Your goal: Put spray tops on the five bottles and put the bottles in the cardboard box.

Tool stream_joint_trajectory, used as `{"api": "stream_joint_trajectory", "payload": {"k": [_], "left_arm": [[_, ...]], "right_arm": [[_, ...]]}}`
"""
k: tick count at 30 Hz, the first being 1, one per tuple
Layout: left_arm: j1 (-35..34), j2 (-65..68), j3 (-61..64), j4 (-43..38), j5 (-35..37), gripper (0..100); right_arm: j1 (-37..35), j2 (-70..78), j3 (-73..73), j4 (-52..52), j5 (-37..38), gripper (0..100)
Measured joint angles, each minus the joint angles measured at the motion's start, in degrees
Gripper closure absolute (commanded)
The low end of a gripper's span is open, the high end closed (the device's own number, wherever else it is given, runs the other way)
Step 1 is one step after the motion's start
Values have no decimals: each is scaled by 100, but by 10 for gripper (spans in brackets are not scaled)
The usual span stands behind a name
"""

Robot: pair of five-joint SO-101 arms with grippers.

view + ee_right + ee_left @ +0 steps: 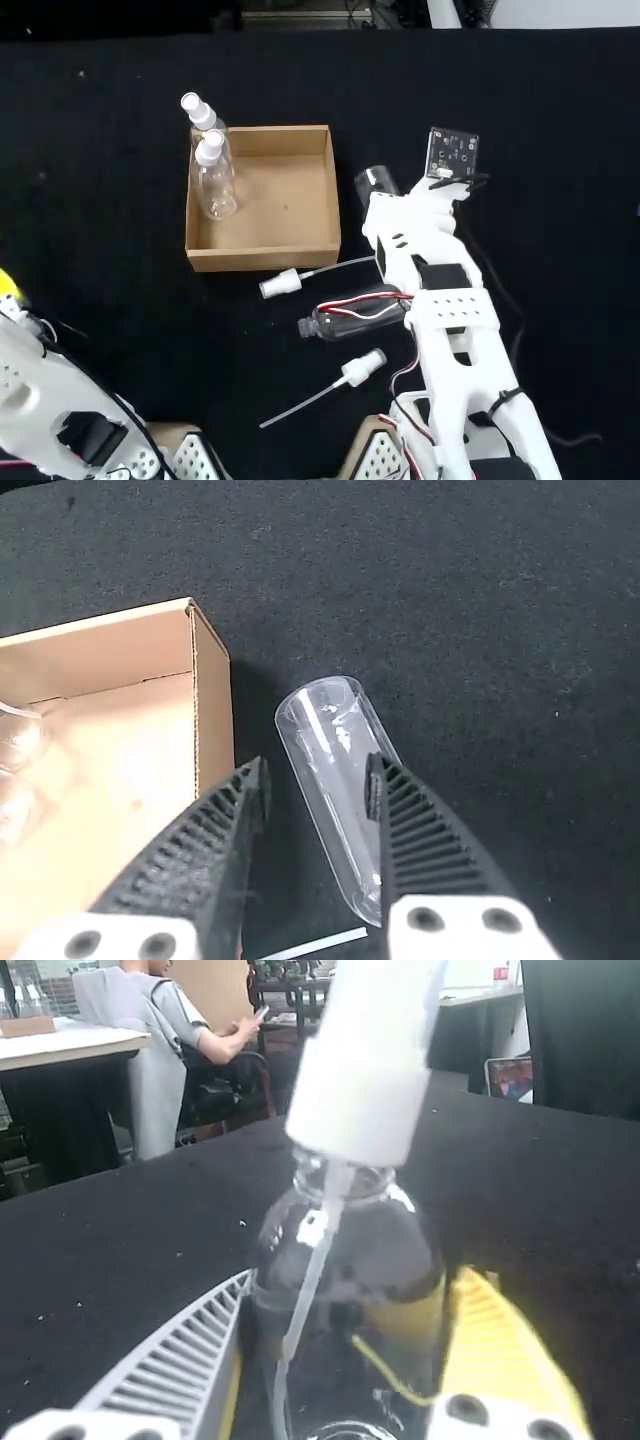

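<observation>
Left hand, at the near left: fingers opening around the bottle, upright. Its top sits on the neck with the tube down inside; cannot tell if it is pressed fully home. Box, mid table: the boxed bottles, two of them, stand in its far left corner, both with tops on. Count these two as done. Just near of the box lies the far top, loose, its tube pointing right. Right of that, the bare bottle lies on its side with no top, partly under the right arm's wires. The near top is also loose, its tube trailing near-left. Right hand, just right of the box: fingers apart, straddling the end bottle, which lies flat on the table, not gripped. Its neck is hidden, but the two loose tops suggest it is uncapped. Judgement: two of five finished, a third capped or nearly so and not boxed, and two left to cap and box.
</observation>
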Motion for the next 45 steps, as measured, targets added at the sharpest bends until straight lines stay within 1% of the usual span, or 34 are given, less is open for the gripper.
{"api": "stream_joint_trajectory", "payload": {"k": [7, 12, 34, 36, 41, 43, 45], "left_arm": [[0, -510, 193, 0, 343, 661], [0, -677, 202, 0, 360, 661], [0, -677, 202, 0, 360, 664], [0, -677, 202, 0, 360, 708], [0, -677, 202, 0, 360, 923], [18, -677, 202, 0, 360, 961], [88, -677, 202, 0, 378, 951]], "right_arm": [[0, 0, 9, 0, 0, 866], [0, 0, 9, 0, 0, 866], [0, 0, 9, 0, 0, 865], [0, 0, 9, 0, 0, 865], [0, 0, 9, 0, 0, 865], [0, 0, 88, 0, 0, 864], [0, 0, 114, 0, 0, 864]]}}
